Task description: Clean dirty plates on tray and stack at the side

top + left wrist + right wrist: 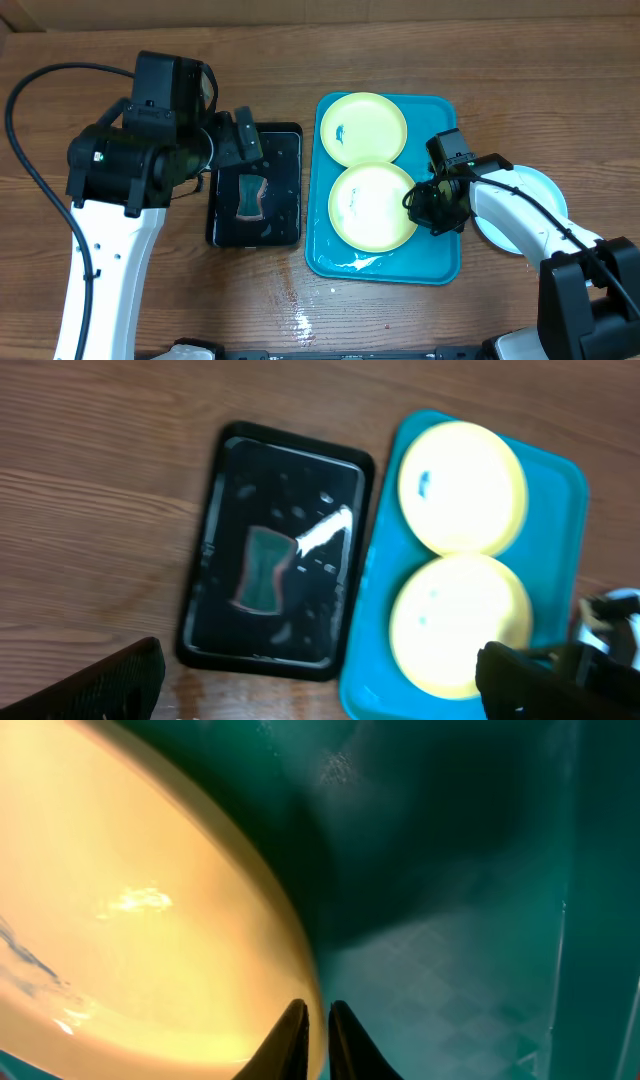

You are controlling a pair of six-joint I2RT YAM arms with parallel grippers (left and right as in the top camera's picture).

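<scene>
**Right gripper at the rim of the near plate**
Its fingers are pressed almost together, apparently pinching the rim. The near plate and far plate lie in the tray. The third plate rests just beside it. The left gripper, spread wide, hovers over the black tray.

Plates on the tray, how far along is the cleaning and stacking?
Done: a side plate sits off the tray, at the right. In hand: the right fingers seem to pinch the near plate's rim. Left: near plate and far plate both show blue smudges, and the sponge lies in the black tray, near the open left gripper.
</scene>
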